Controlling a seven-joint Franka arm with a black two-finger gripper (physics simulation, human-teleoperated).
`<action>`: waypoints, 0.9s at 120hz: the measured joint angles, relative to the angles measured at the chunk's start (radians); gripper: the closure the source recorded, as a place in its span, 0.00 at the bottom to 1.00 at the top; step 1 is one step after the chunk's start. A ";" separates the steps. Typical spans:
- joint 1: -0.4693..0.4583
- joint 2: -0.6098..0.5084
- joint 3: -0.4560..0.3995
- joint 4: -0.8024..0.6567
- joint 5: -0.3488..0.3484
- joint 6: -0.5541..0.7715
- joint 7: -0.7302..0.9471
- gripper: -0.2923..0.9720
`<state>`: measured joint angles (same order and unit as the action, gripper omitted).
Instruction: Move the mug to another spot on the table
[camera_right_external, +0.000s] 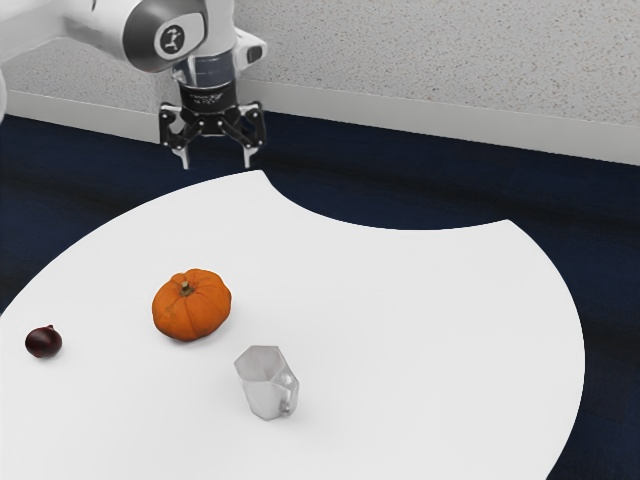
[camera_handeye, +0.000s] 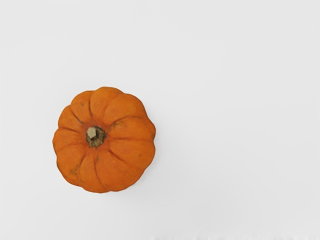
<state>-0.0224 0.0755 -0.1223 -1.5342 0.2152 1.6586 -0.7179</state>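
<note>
Gripper (camera_right_external: 215, 158) wide open, holding nothing, raised over the far edge of the white table (camera_right_external: 420, 320) and touching nothing. Orange pumpkin (camera_right_external: 191, 304) lies between it and the mug (camera_right_external: 268, 382) — mug upright, near the pumpkin; small dark onion (camera_right_external: 43, 341) well apart

Glossy white rounded arm links (camera_right_external: 105, 25), grey joint cap (camera_right_external: 172, 38) with small white emblem, black two-finger hand (camera_right_external: 215, 155), skeletal linkages

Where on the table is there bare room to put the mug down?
Widest bare patch: the table's half on the exterior view's right, past the mug. Also free: the strip between the pumpkin and the far edge. Crowded: pumpkin, mug and small dark fruit on the left.
</note>
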 joint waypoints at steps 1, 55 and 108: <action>0.000 0.000 0.000 0.000 0.000 0.000 0.005 0.23; -0.016 -0.024 -0.062 -0.216 -0.111 0.053 0.020 0.23; -0.156 -0.148 -0.137 -0.569 -0.146 0.277 -0.367 0.23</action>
<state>-0.1784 -0.0727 -0.2595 -2.1027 0.0691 1.9354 -1.0846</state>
